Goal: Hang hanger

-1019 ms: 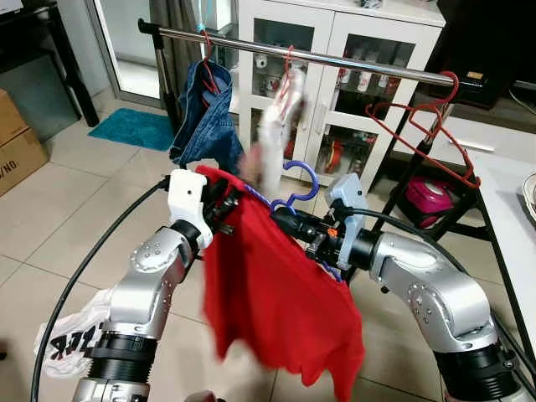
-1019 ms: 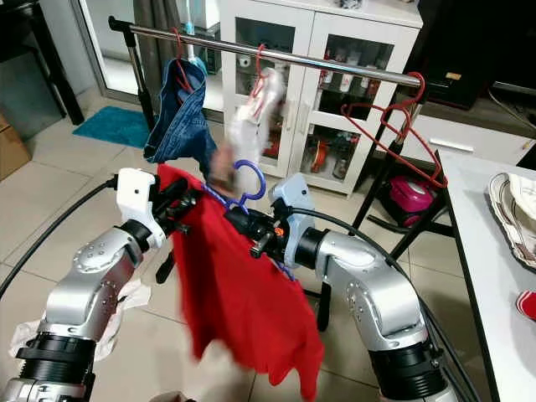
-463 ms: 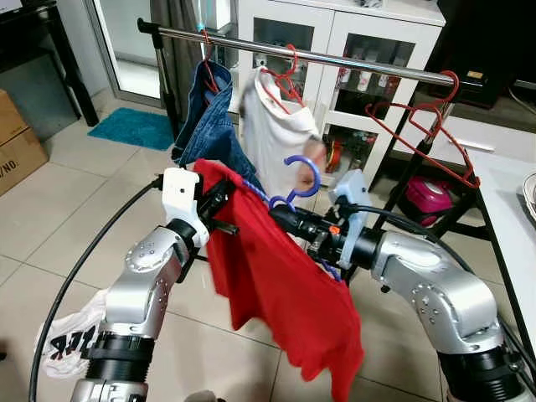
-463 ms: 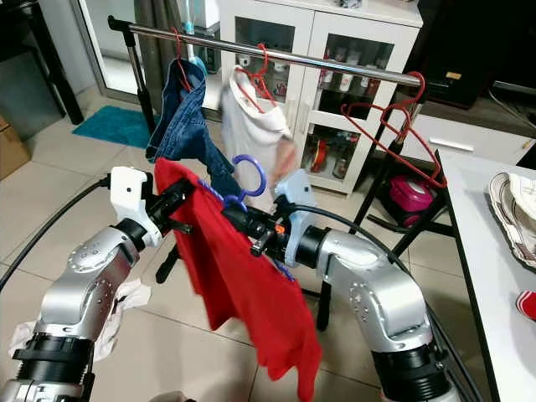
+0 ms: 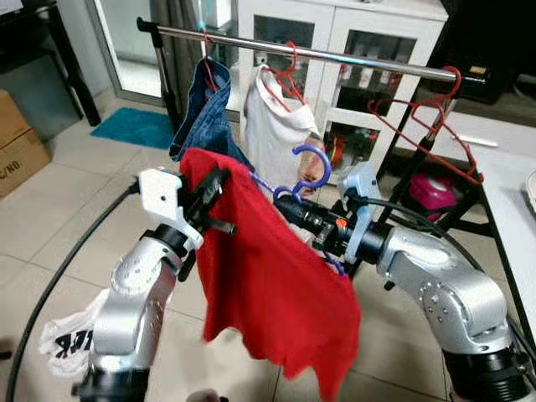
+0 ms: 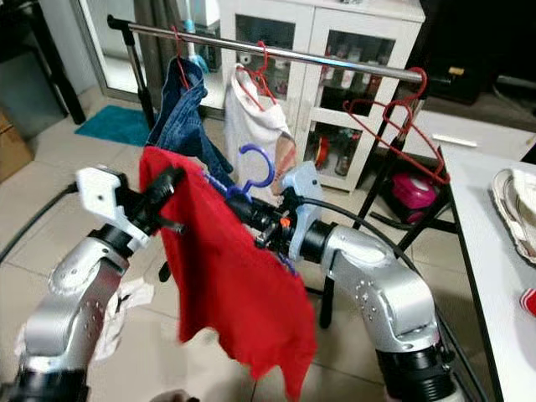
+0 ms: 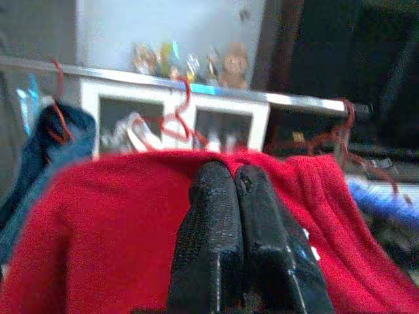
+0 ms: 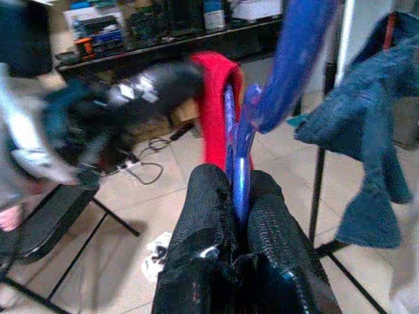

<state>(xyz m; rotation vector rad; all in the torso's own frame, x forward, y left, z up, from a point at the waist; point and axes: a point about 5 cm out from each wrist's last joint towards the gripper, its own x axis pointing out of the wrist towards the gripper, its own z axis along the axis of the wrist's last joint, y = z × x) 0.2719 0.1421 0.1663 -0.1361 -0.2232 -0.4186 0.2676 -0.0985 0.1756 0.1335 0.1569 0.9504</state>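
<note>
Right tool (image 8: 241,196) around blue hanger (image 8: 288,72)

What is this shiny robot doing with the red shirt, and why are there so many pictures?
It is a walking robot with two silver arms, each ending in two long black fingers. Two pictures come from its head, like eyes looking down at its arms. The other two come from small cameras on its wrists, looking along the fingers.

The right gripper pinches a blue hanger. A red shirt hangs on that hanger. The left gripper is shut on the shirt's far shoulder, holding it up.

In front stands a metal clothes rail. Blue jeans and a white top hang there already, plus an empty red hanger. The blue hanger's hook is not on the rail yet.
</note>
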